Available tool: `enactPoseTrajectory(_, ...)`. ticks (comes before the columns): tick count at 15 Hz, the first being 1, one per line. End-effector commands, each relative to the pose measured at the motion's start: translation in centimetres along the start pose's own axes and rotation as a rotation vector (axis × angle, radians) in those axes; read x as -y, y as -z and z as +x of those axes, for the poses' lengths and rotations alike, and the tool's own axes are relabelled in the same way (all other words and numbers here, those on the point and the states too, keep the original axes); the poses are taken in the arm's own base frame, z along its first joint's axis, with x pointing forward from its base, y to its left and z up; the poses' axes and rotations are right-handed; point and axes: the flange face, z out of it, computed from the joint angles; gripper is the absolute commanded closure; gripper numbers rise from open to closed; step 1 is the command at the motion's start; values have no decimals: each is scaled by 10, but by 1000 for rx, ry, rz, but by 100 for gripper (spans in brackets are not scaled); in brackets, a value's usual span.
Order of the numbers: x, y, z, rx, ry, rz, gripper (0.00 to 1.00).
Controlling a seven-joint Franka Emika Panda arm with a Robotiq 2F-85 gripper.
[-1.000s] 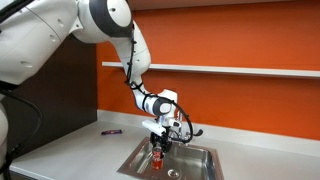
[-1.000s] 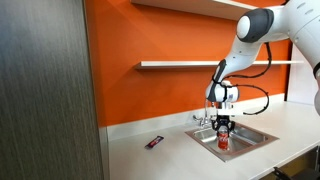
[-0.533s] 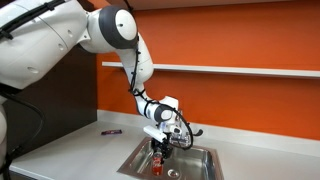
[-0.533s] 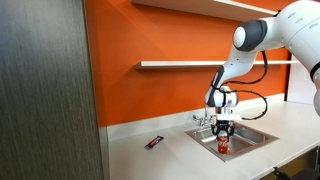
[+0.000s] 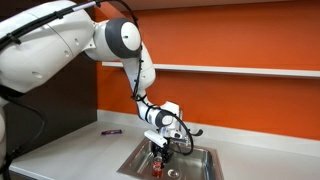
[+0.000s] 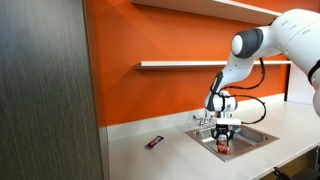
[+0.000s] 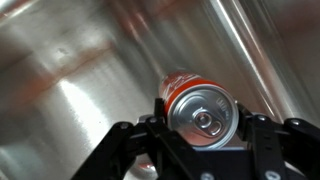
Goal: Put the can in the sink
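Low within the sink (image 7: 70,90), the fingers (image 7: 125,142) pinch the can (image 7: 200,112), top upward, with open room on either side.

Qty: 1 can (image 7: 200,112), 1 sink (image 5: 203,160), 1 snack bar, 2 shelves (image 5: 250,70), 1 arm (image 5: 140,75).

Can look: we see a small red can (image 7: 200,105) with a silvery top and a pull tab.
Can pose: upright in both exterior views (image 5: 156,160) (image 6: 222,147). In the wrist view its top faces us, a little toward 4 o'clock from centre.
Can state: clasped at its 9 and 3 o'clock sides by the gripper (image 7: 200,130).
Can place: low inside the sink (image 5: 203,152). We cannot tell whether it touches the bottom.
Sink look: a rectangular steel basin (image 6: 262,135) with shiny walls (image 7: 70,60).
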Motion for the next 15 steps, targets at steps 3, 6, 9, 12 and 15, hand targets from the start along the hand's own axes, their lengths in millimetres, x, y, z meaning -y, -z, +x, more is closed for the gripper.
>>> enactPoseTrajectory(3, -1, 0, 11, -1, -7, 32, 61)
enactPoseTrajectory(6, -1, 0, 4, -1, -1, 3, 36)
enactPoseTrajectory(9, -1, 0, 4, -1, -1, 3, 36)
enactPoseTrajectory(12, -1, 0, 4, -1, -1, 3, 36)
enactPoseTrajectory(15, -1, 0, 4, -1, -1, 3, 36)
